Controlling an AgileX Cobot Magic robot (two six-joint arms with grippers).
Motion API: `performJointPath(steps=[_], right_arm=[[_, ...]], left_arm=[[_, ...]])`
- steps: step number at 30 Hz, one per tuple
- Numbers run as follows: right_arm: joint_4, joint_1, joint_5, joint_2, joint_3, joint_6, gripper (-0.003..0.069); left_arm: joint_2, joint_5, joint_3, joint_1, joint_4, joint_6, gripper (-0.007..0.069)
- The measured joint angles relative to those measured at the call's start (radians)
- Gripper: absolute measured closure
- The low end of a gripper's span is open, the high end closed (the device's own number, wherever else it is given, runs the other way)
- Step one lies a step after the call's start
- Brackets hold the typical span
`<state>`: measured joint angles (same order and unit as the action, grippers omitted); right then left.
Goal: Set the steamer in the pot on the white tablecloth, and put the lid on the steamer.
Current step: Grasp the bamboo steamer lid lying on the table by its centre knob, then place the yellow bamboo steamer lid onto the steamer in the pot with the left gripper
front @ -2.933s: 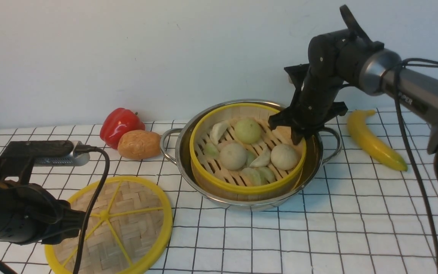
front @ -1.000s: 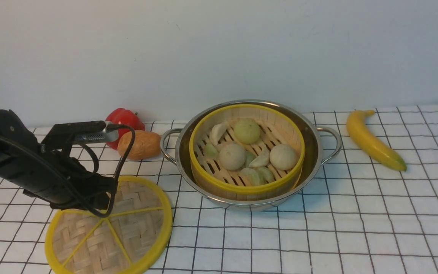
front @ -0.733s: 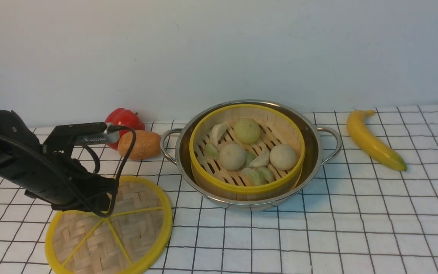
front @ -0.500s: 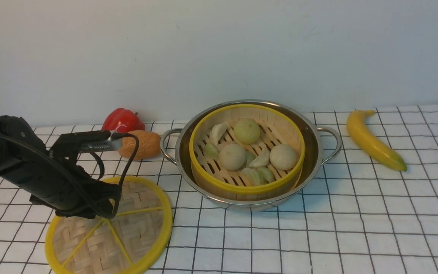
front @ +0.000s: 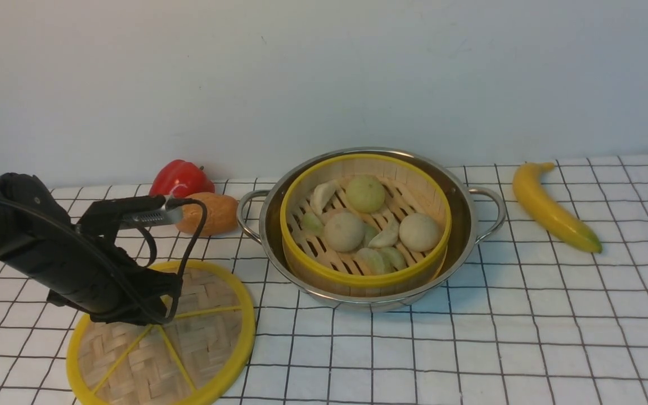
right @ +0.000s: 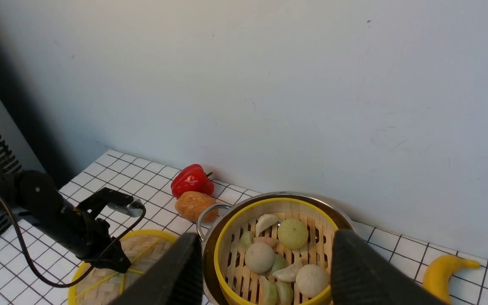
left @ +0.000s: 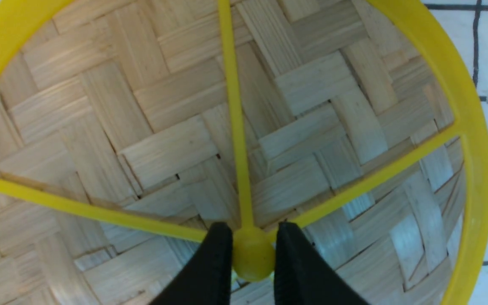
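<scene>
Left gripper (left: 252, 237) clamped on lid (front: 200, 337) at centre; lid flat on tablecloth (front: 470, 349). Steamer (front: 358, 277) seated in pot (front: 464, 225): done. You owe lift and cover.

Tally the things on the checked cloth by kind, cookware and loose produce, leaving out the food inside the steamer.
Cookware: 3 (pot, steamer, lid)
Loose produce: 3 (red pepper, brown potato, banana)
Total: 6
</scene>
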<state>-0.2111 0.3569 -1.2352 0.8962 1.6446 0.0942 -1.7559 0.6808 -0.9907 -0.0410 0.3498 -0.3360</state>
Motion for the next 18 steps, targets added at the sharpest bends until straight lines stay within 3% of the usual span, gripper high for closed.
performJointPath(steps=[3,7,11,15,18], right_arm=[[0.0,0.0,0.001,0.0,-0.003,0.0,0.0251],[0.0,0.0,0.001,0.0,-0.004,0.0,0.0251],[0.0,0.0,0.001,0.0,-0.005,0.0,0.0251],[0.0,0.0,0.001,0.0,-0.005,0.001,0.0251],[-0.001,0.0,0.001,0.0,-0.005,0.001,0.0251]], left_arm=[[0.0,0.017,-0.011,0.0,-0.031,0.004,0.0508],[0.0,0.133,-0.087,-0.002,-0.198,0.079,0.0508],[0.0,0.308,-0.269,0.001,-0.399,0.25,0.0508],[0.0,0.387,-0.405,0.036,-0.417,0.283,0.0508],[-0.001,0.382,-0.53,0.141,-0.394,0.28,0.0508]])
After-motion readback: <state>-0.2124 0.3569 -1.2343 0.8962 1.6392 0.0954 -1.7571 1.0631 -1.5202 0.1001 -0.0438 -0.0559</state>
